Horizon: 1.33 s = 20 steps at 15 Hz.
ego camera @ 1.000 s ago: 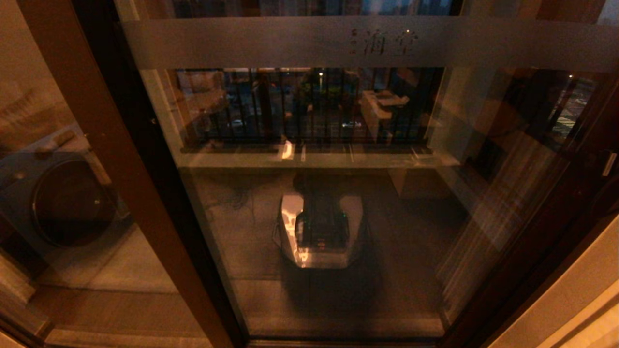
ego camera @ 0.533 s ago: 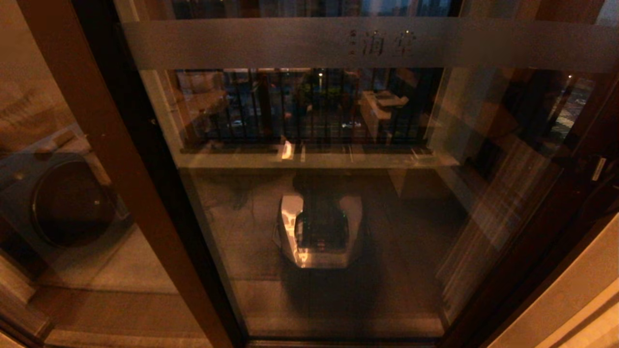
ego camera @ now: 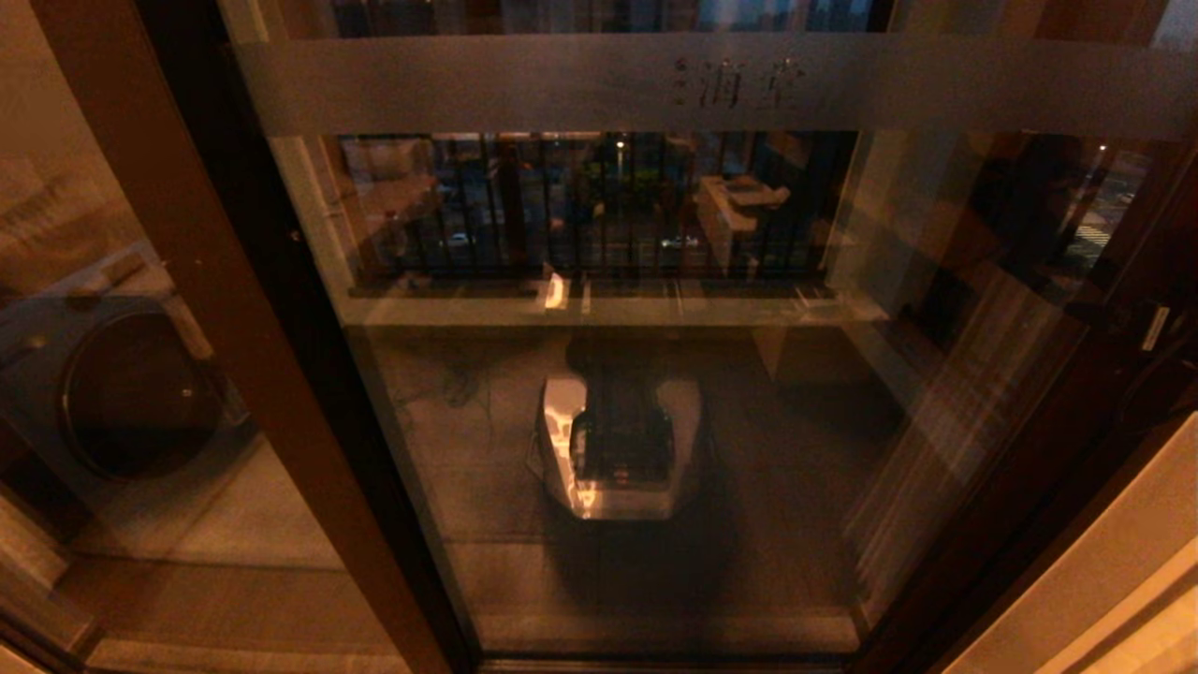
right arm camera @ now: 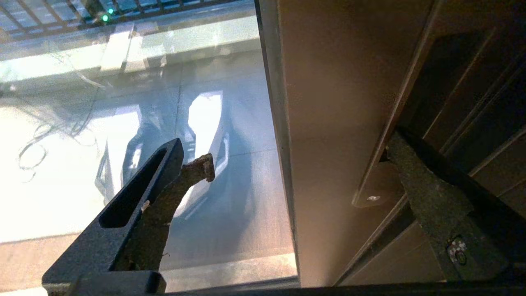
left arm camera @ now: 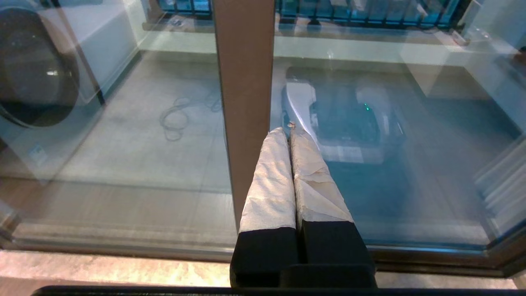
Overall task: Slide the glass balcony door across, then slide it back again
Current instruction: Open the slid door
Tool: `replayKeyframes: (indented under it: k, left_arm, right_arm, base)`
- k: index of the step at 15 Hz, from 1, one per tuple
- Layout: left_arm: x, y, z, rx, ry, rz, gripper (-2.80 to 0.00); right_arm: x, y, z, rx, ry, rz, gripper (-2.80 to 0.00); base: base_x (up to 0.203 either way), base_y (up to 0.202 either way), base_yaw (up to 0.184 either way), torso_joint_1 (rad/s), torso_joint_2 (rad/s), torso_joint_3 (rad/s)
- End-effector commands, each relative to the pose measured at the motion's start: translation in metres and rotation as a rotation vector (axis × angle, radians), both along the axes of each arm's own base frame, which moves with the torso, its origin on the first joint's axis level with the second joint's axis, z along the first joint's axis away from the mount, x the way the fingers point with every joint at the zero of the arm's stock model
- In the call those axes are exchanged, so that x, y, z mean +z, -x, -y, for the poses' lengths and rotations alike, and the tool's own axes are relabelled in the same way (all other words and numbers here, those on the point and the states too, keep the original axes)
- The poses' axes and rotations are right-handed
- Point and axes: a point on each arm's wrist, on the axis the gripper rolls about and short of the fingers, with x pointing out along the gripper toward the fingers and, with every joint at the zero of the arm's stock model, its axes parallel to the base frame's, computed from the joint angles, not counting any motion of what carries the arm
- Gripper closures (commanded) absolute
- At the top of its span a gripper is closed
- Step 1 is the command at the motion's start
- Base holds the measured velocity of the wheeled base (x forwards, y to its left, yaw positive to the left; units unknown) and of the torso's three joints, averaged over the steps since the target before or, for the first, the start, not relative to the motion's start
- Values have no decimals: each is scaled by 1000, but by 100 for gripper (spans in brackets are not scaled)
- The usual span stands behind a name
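Across the head view, the glass balcony door (ego camera: 618, 393) fills nearly the whole frame, its clear pane set between a dark reddish-brown upright on the left (ego camera: 253, 374) and another on the right (ego camera: 1048, 468). Near the top of the pane a frosted band (ego camera: 524, 84) with dark Chinese characters (ego camera: 739, 82) is seen. Through the glass a balcony railing (ego camera: 599, 206), a pale ledge beneath it and a tiled floor are visible, and the robot's own reflection (ego camera: 618, 449) is seen in the middle of the pane. To the left of the door, behind another pane, a washing machine (ego camera: 122, 393) with a round dark window is seen.

Only the right gripper is dimly seen from the head, at the right edge. In the left wrist view the left gripper (left arm camera: 289, 131) is shown low, near the bottom rail of the door, with its two tape-wrapped fingers (left arm camera: 271, 181) pressed together: the jaws are clenched on nothing. Its tips are pointed at the glass just beside a brown upright (left arm camera: 244, 82); whether they touch it cannot be told.

In the right wrist view the right gripper (right arm camera: 296, 152) is shown with its jaws spread wide and released. The brown door stile (right arm camera: 328, 123) lies between the two fingers: one finger (right arm camera: 164, 185) is held in front of the glass, the other (right arm camera: 435, 197) lies against the stile's far edge, beside the dark channel of the outer frame (right arm camera: 472, 82).
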Motion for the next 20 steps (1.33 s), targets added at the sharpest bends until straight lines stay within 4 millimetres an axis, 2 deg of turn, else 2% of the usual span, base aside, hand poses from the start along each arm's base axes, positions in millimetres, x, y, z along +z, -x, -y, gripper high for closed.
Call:
replayKeyframes:
  k: [1, 20]
  left_arm:
    - [0, 0, 0, 0, 0, 0, 0]
    - [0, 0, 0, 0, 0, 2, 0]
  right_arm:
    - [-2, -1, -3, 15, -5, -1, -280]
    - [-5, 0, -23, 59, -3, 9, -280]
  base:
    - [0, 0, 0, 0, 0, 0]
    - [0, 0, 0, 0, 0, 0]
